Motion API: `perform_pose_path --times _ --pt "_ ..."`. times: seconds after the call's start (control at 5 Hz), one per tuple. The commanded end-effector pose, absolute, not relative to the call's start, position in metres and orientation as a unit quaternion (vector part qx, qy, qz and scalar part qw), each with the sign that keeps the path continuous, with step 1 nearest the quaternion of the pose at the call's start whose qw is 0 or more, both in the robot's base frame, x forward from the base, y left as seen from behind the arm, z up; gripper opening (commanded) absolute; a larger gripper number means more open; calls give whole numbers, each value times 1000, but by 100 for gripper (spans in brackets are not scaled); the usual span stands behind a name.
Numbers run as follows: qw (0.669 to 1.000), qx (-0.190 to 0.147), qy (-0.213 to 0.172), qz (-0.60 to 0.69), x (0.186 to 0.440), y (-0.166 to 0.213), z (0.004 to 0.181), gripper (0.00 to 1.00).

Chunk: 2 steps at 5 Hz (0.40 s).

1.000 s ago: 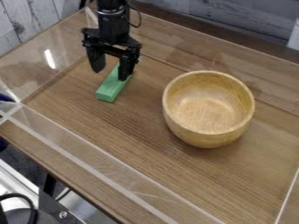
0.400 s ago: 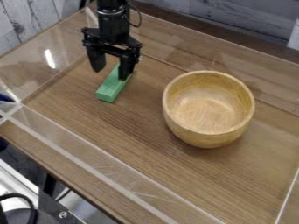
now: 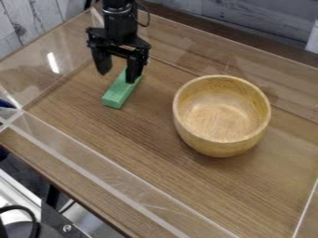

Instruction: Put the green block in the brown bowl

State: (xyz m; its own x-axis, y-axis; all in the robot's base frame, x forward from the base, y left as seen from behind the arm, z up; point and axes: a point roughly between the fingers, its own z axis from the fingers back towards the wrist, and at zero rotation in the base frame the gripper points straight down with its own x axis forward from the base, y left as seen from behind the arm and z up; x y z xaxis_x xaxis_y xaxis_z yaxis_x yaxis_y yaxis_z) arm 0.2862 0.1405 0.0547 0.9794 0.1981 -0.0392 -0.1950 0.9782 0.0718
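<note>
Claw [image 3: 117,71] released, upper left of frame, over green block [image 3: 121,91] on worktop [image 3: 149,177]; brown bowl [image 3: 221,115] right of centre.

Soft, fairly even light covers the wooden tabletop [image 3: 137,153]; a small white glare spot sits at its left side, and pale streaks mark the near left; shading darkens the inside of the brown bowl [image 3: 221,112] along its left wall; the picture is small and slightly soft, with fine detail on the black gripper [image 3: 118,67] hard to make out.
</note>
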Motion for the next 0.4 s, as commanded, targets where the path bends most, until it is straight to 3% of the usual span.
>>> perform_pose_path --times 0.0,0.2 --pt "994 50 -9 101 293 146 71 100" --pt "994 50 3 102 294 147 58 100"
